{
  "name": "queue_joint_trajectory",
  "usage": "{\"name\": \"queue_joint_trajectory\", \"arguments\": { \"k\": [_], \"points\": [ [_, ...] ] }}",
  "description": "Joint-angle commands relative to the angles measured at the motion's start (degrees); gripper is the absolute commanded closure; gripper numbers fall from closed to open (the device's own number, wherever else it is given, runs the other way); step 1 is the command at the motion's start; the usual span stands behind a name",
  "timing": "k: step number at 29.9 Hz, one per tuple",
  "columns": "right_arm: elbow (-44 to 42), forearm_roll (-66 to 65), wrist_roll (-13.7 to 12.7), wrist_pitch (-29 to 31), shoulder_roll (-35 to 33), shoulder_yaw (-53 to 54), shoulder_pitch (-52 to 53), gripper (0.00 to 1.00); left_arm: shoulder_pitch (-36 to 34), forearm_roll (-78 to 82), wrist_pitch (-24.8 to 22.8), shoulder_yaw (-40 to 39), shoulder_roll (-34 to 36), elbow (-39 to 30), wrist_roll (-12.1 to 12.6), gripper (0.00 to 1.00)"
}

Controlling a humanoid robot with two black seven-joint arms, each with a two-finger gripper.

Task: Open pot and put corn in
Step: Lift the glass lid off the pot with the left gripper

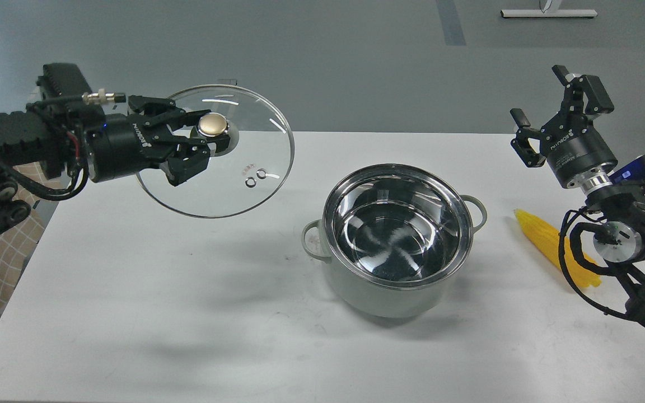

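While lid [221, 162] aloft: pot [398, 280] open, empty.

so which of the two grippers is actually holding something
The left gripper, clamped on the glass lid by its gold knob; the right gripper is open and empty.

L gripper [202, 143] holds lid [244, 184] up; pot [395, 240] open; corn [546, 240] beside
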Motion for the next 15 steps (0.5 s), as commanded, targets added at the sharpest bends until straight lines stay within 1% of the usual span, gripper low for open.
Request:
{"name": "queue_joint_trajectory", "arguments": {
  "k": [1,2,4,5,6,10,15],
  "points": [
    [-0.02,-0.09,0.00,0.01,0.09,-0.01,-0.01,0.00,6.81,-0.06,5.80,-0.58,0.69,1.63,0.06,0.89],
    [-0.02,-0.09,0.00,0.01,0.09,-0.01,-0.10,0.00,8.49,-0.06,8.35,-0.50,0.51,2.69,0.06,0.89],
    [-0.02,-0.09,0.00,0.01,0.09,-0.01,-0.10,0.00,10.25,-0.15,11.00,-0.50,0.07,4.27,0.14,0.89],
    [-0.02,-0.09,0.00,0.01,0.09,-0.01,-0.10,0.00,11.91,-0.15,13.36,-0.50,-0.10,5.93,0.15,0.89],
    [-0.02,-0.09,0.00,0.01,0.01,-0.01,-0.10,0.00,12.71,-0.15,14.34,-0.50,-0.37,6.73,0.15,0.89],
    [-0.02,-0.09,0.00,0.01,0.01,-0.01,-0.36,0.00,17.19,-0.06,20.66,0.03,-3.26,12.70,0.06,0.89],
    [-0.02,-0.09,0.00,0.01,0.01,-0.01,-0.45,0.00,21.32,0.20,24.71,0.21,-4.76,17.36,-0.03,0.88]
  ]
}}
